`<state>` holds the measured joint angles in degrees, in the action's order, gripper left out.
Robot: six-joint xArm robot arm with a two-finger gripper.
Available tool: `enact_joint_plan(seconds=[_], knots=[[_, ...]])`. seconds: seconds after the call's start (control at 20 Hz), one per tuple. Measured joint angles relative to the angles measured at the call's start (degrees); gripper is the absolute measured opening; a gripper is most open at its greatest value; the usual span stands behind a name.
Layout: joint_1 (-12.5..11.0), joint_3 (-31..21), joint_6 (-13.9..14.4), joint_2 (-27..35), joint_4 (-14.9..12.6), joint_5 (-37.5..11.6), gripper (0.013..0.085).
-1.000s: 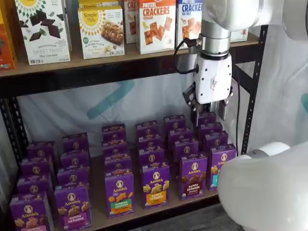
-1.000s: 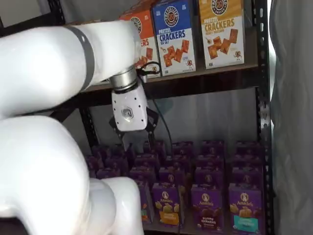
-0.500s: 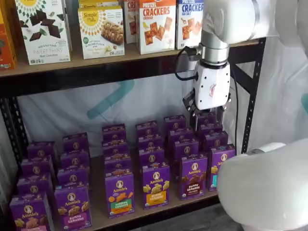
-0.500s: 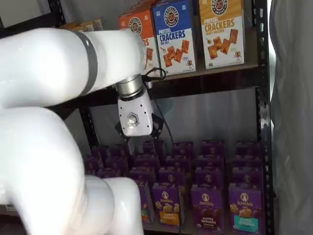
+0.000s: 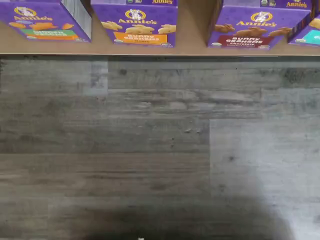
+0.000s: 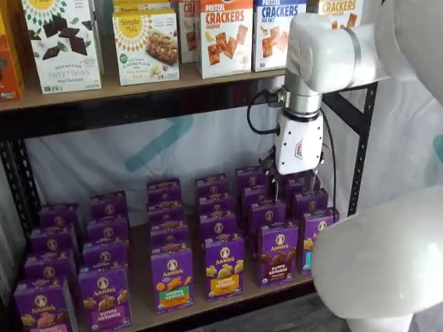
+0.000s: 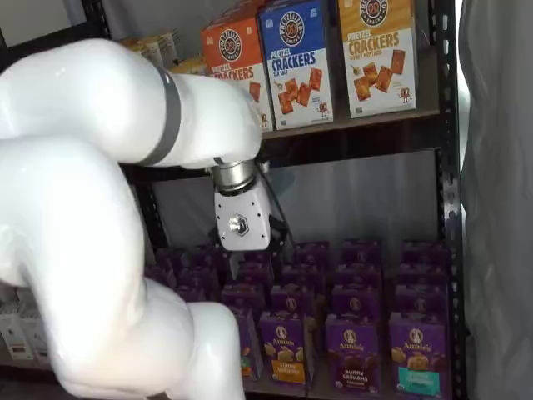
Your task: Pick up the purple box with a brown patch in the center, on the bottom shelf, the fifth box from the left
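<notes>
The purple box with brown bunny cookies [image 6: 279,252] stands upright in the front row of the bottom shelf [image 6: 142,308], towards the right. It shows in both shelf views [image 7: 351,354] and in the wrist view [image 5: 248,31]. My gripper [image 6: 293,185] hangs fingers-down above the back rows of purple cartons, behind and above that box. A gap shows between its two black fingers and they hold nothing. In a shelf view only its white body [image 7: 240,221] shows clearly.
Beside the box stand a yellow-strip carton [image 6: 223,266] and a teal-strip carton [image 6: 315,235]. The upper board [image 6: 138,90] carries larger cracker boxes [image 6: 225,34]. A black rack post [image 6: 358,152] stands at the right. Grey plank floor [image 5: 160,150] lies below the shelf edge [image 5: 190,48].
The gripper has moved down and a little left, closer to the back rows of purple cartons. The boxes have not moved.
</notes>
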<state>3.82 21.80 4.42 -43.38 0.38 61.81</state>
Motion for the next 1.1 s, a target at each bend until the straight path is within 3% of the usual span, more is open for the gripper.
enact_joint_plan(seconds=[0.25, 0.7, 1.1], knots=[[-2.0, -1.6, -3.2, 5.7, 1.8, -7.7, 0.085], [-5.5, -0.1, -8.5, 21.3, 3.8, -19.4, 0.085], [-6.4, 2.4, -9.0, 35.2, 2.5, -32.0, 0.085]])
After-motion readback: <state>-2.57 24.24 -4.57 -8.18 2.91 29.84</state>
